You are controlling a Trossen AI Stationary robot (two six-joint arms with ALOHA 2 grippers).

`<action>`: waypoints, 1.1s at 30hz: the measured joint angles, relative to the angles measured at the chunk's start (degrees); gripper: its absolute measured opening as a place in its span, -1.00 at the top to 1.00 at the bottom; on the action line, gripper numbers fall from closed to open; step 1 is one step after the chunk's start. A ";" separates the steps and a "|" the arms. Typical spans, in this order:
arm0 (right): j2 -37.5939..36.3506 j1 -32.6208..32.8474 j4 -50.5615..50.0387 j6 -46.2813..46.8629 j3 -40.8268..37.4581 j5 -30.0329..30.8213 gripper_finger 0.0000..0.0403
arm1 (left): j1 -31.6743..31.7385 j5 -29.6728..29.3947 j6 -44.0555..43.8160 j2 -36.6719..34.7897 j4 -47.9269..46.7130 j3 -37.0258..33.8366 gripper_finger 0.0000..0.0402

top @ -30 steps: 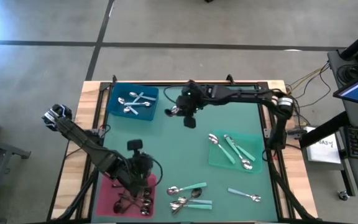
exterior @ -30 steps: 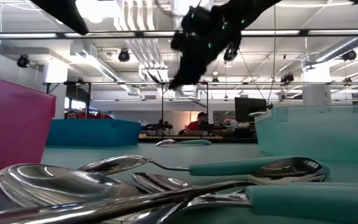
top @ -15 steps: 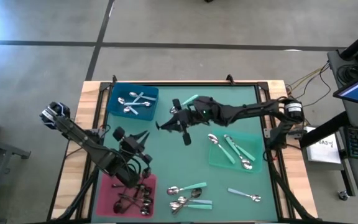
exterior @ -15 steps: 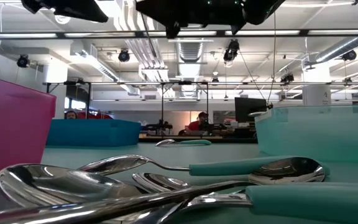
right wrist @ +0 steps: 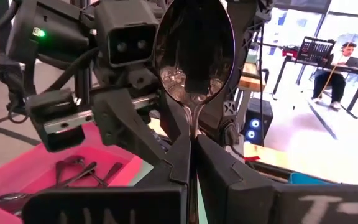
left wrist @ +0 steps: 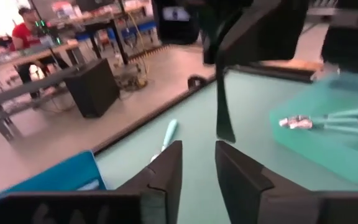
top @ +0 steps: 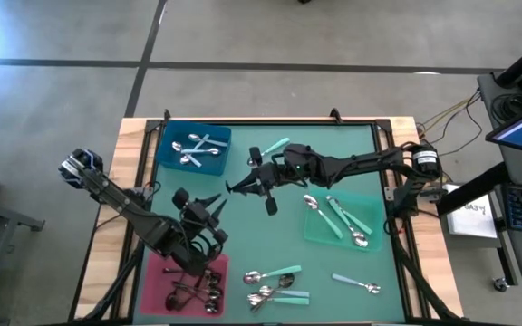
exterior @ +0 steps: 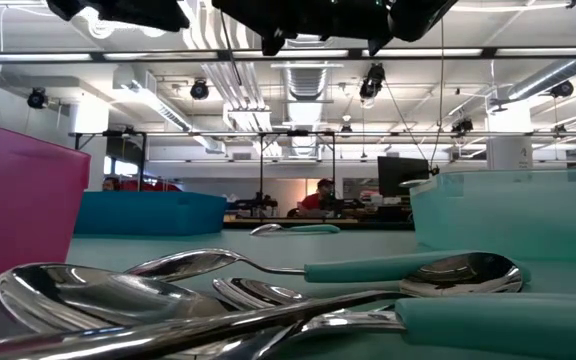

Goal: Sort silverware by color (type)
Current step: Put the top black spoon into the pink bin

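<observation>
My right gripper hangs above the middle of the mat, shut on a spoon whose shiny bowl sticks out past its fingertips. My left gripper floats open over the mat just beyond the pink tray, facing the right gripper with a gap between them. Black-handled spoons lie in the pink tray. Light-blue-handled spoons are in the blue tray, mint-handled ones in the green tray. A loose pile rests near the near edge. My right gripper pinches the spoon between its two fingers at the neck just below the bowl. The handle is hidden between the fingers, so I cannot tell its colour. The fingers come roughly level from the table's right, along the spoon. The spoon is lifted clear, bowl end toward the left gripper.
One mint-handled spoon lies on the mat near the far edge, and another spoon near the right front corner. The blue tray sits at the far left. The green tray sits at the right.
My right gripper has swung from near the far edge toward the table's left and near side, stretching out over the middle of the mat with the spoon. My left gripper has risen from over the pink tray and moved toward the far edge, turning to face the right gripper.
</observation>
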 joint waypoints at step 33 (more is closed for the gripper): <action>0.37 4.24 5.69 -8.02 0.11 -0.01 0.96 | 1.80 -4.66 25.58 1.44 30.76 0.01 0.38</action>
